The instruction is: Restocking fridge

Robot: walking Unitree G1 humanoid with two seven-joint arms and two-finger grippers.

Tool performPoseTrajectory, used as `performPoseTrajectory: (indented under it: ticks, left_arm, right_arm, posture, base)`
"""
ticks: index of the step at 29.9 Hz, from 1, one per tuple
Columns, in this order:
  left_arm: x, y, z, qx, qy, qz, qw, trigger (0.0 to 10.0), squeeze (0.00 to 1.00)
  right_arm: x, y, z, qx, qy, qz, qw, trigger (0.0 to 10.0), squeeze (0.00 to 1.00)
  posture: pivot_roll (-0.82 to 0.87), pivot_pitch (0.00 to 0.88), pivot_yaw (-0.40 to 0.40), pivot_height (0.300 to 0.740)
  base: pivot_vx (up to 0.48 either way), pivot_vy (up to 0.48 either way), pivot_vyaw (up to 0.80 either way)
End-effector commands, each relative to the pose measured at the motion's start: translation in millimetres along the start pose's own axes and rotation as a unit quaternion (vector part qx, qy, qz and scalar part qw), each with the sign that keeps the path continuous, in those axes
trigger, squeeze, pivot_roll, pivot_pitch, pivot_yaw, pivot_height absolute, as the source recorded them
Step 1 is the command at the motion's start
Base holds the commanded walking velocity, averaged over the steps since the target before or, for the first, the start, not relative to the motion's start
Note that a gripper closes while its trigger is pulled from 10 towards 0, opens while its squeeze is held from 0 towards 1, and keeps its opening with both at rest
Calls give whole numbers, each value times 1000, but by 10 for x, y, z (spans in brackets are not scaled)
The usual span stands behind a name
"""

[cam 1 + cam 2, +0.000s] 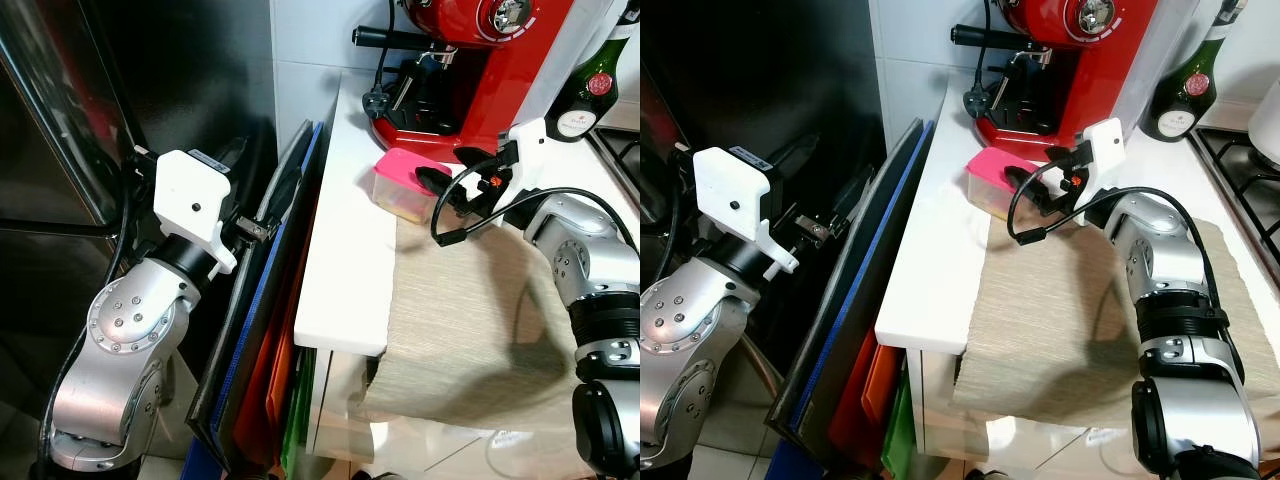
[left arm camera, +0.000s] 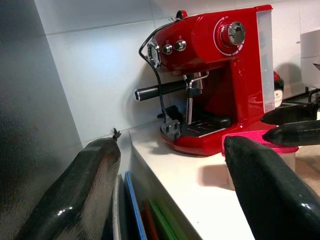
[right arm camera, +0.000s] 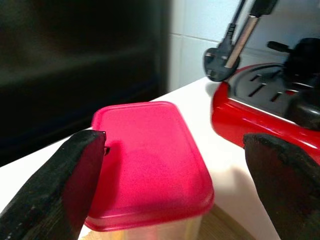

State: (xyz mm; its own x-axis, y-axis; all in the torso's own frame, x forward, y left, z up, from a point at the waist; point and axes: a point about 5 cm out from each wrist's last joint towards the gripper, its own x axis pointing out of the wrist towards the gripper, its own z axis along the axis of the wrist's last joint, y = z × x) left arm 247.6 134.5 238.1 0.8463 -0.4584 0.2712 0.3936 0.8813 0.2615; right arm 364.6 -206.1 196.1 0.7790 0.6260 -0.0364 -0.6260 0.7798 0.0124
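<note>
Hovering over the pink-lidded clear plastic container (image 3: pixel 150 165) on the white desk (image 1: pixel 345 270), the right gripper (image 1: pixel 432 184) has fingers spread; left gripper (image 2: pixel 170 190) fingers spread too, beside the black fridge (image 1: pixel 120 100).

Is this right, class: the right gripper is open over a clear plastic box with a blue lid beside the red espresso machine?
Not quite. The lid is pink, not blue, as the right wrist view shows. The right gripper is open over the clear plastic box beside the red espresso machine.

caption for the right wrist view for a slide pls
Open right gripper poised over the pink-lidded box beside the red coffee machine.
</note>
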Motion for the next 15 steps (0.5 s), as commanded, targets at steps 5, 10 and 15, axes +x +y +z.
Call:
performPoseTrajectory:
  ticks: [5,10,15]
  left_arm:
    - [-18,78,30,12,-4,17,1000,10000,0]
    - [-18,76,33,12,-4,16,1000,10000,0]
    - [-18,77,35,14,-4,16,1000,10000,0]
  right_arm:
    - [21,31,23,-5,4,26,1000,10000,0]
    - [-5,16,10,-3,9,33,999,10000,0]
    - [-10,17,-12,1,11,34,999,10000,0]
  posture:
    - [172,0,-31,740]
    - [171,0,-31,740]
    - [171,0,-30,740]
  base:
    - [0,0,0]
    - [0,0,0]
    - [0,0,0]
